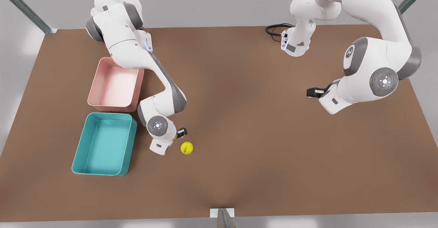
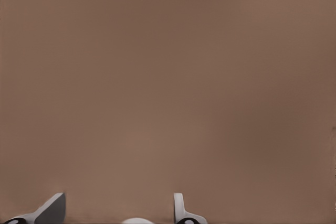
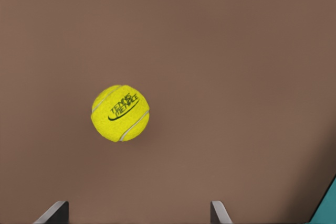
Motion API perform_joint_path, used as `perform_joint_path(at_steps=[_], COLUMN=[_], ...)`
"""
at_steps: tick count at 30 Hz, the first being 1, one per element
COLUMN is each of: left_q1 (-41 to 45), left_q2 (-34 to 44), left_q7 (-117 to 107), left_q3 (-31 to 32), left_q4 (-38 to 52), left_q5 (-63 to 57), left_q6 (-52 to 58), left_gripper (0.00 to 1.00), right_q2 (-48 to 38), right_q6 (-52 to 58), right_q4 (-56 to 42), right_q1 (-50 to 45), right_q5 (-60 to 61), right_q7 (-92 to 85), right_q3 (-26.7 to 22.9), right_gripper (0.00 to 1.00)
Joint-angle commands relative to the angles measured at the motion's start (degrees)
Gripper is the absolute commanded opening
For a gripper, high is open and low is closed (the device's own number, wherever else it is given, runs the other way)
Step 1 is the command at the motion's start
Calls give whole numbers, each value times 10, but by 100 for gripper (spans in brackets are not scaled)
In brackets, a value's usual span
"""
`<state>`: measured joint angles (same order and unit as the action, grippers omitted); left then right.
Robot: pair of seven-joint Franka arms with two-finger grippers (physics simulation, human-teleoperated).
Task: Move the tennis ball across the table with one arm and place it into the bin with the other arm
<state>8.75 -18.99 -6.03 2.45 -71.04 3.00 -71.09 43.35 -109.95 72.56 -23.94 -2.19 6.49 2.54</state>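
Bench (image 1: 260,125): brown, plain. Bin (image 1: 104,144): teal, beside pink tub (image 1: 116,84). Right gripper (image 1: 180,132), fingers (image 3: 55,212) spread, empty, near bin. Left gripper (image 1: 313,92), fingers (image 2: 52,209) spread, empty, well apart. Tennis ball (image 1: 187,148): on bench, just beside right gripper.

Front view looks steeply down on the table (image 1: 239,118) — wrist views face it close.
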Motion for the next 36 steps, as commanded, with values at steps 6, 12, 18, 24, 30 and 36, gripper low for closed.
perform_joint_path(at_steps=[6, 12, 18, 24, 30, 36], left_q1=[-2, -1, -2, -2, -4, -4], left_q2=[-6, -10, -14, -15, -14, -13], left_q7=[-179, -180, -180, -180, -179, -179], left_q3=[0, 0, 0, 0, 0, 0], left_q4=[0, 0, 0, 0, 0, 0], left_q5=[2, 2, 2, 1, 2, 1], left_q6=[4, 4, 4, 4, 10, 10], left_gripper=[100, 100, 100, 100, 100, 100], right_q2=[80, 85, 93, 115, 127, 138], right_q6=[-144, -133, -133, -142, -152, -164], right_q4=[-54, -36, -30, -38, -39, -40], right_q1=[-8, -11, -13, -15, -19, -22], right_q5=[38, 8, 3, 4, 3, 3], right_q7=[266, 254, 260, 262, 261, 261], right_q3=[-1, -6, -9, -8, -8, -11], right_gripper=[100, 100, 100, 100, 100, 100])
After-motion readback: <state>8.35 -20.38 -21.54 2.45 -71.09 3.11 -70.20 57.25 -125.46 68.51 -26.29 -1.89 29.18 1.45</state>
